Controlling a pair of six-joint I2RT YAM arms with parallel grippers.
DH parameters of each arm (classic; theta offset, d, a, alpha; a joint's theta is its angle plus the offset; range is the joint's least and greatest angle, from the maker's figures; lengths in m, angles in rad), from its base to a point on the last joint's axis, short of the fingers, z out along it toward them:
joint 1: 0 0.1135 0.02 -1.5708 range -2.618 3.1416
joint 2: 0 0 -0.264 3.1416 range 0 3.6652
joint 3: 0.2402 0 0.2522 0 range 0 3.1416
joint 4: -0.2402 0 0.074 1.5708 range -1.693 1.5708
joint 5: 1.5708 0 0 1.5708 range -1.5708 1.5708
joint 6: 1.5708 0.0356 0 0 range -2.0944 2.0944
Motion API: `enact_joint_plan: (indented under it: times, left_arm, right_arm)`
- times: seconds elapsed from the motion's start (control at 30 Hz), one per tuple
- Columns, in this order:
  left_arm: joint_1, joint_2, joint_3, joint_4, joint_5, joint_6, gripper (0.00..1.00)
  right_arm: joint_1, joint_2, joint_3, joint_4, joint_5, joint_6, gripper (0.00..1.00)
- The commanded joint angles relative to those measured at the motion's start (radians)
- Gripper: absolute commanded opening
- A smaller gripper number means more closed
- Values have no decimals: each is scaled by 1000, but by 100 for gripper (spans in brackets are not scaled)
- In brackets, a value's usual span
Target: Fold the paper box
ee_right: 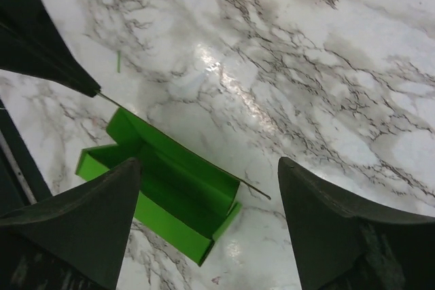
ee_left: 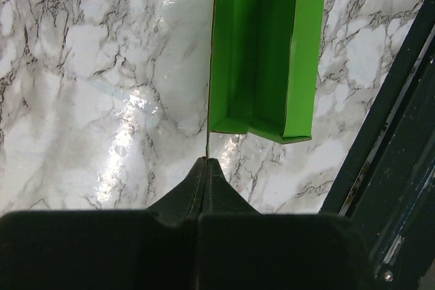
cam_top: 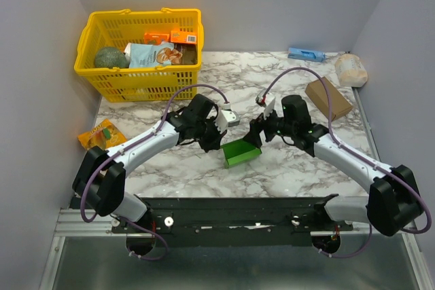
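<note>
In the middle of the marble surface [cam_top: 204, 174], between the two arms, lies the paper box [cam_top: 241, 152]. It is bright green, with low walls standing up and nothing inside it. In the left wrist view its far end is cut off, and a dark tip covers one corner there. I cannot tell if that tip touches the card.

The left gripper [ee_left: 206, 161] has its jaws squeezed tight on a thin edge of the green card, which looks like a fine line from the side. The right gripper [ee_right: 209, 162] hangs over the box with its jaws spread wide, holding nothing.

At the far left corner sits a yellow basket [cam_top: 136, 79]. In it are orange packets [cam_top: 173, 36], a pale blue pouch [cam_top: 151, 53] and a round grey-green thing [cam_top: 107, 58] too small to name. A brown cardboard box [cam_top: 328, 98] lies well apart on the right.
</note>
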Motion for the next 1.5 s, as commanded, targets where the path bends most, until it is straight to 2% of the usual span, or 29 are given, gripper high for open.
enact_joint_plan:
  times: [0.0,0.13,0.27,0.43,0.6,0.77,0.93,1.03,1.47]
  left_arm:
    - [6,-21,33,-24,80,63,0]
    - [6,-9,62,-63,151,97,0]
    - [6,7,90,-87,120,111,0]
    - [6,27,113,-103,113,138,0]
    - [7,100,209,-167,146,177,0]
    - [7,125,242,-202,194,195,0]
    - [6,113,225,-205,211,197,0]
    - [6,105,219,-205,218,198,0]
    - [53,45,197,-227,324,209,0]
  right_arm:
    - [0,-58,-24,54,-101,-26,93]
    - [2,-28,-31,113,-103,-38,94]
    - [20,9,6,53,-89,-6,91]
    - [130,-93,-41,21,107,-24,93]
    - [178,-34,3,-86,160,-40,92]
    - [203,-3,-26,13,281,-102,92]
    - [203,5,-38,74,275,-146,92]
    - [203,-27,-107,192,284,-152,93]
    - [203,-72,-204,303,151,-199,91]
